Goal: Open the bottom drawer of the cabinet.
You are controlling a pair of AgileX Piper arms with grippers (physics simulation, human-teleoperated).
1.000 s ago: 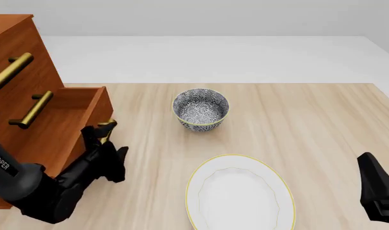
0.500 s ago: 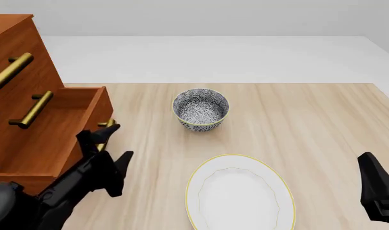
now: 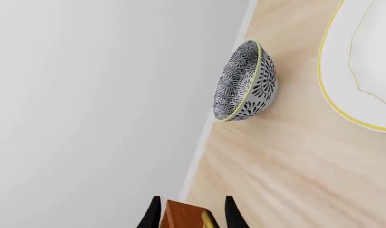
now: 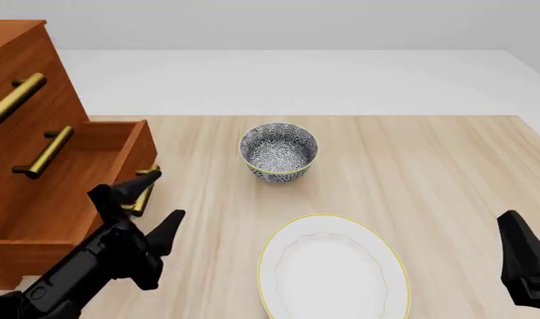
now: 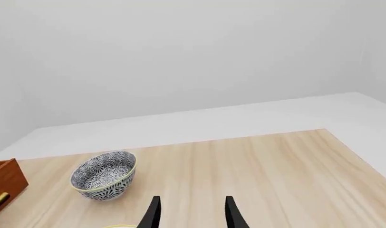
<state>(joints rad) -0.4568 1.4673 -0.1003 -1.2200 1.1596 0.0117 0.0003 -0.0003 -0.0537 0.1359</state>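
Note:
The cabinet (image 4: 22, 93) stands at the table's left. Its bottom drawer (image 4: 84, 173) is pulled out as an open box, its brass handle (image 4: 147, 188) facing the table's middle. My left gripper (image 4: 139, 207) is open just in front of that handle, with one finger (image 4: 106, 195) on either side and nothing gripped. In the left wrist view the drawer corner (image 3: 180, 216) and brass handle (image 3: 209, 221) show between the spread tips of the left gripper (image 3: 191, 213). My right gripper (image 4: 519, 246) rests at the near right; in its wrist view the right gripper (image 5: 191, 213) is open and empty.
A patterned bowl (image 4: 278, 151) sits mid-table, also seen as the bowl (image 3: 244, 83) and bowl (image 5: 104, 175) in the wrist views. A white plate (image 4: 332, 266) with a yellow rim lies near the front edge. Two upper drawers with brass handles (image 4: 17, 98) stay closed.
My left gripper has spread its fingers wider and drawn back from the handle toward the table's near edge. The drawer stays pulled out where it was. The right arm has not moved.

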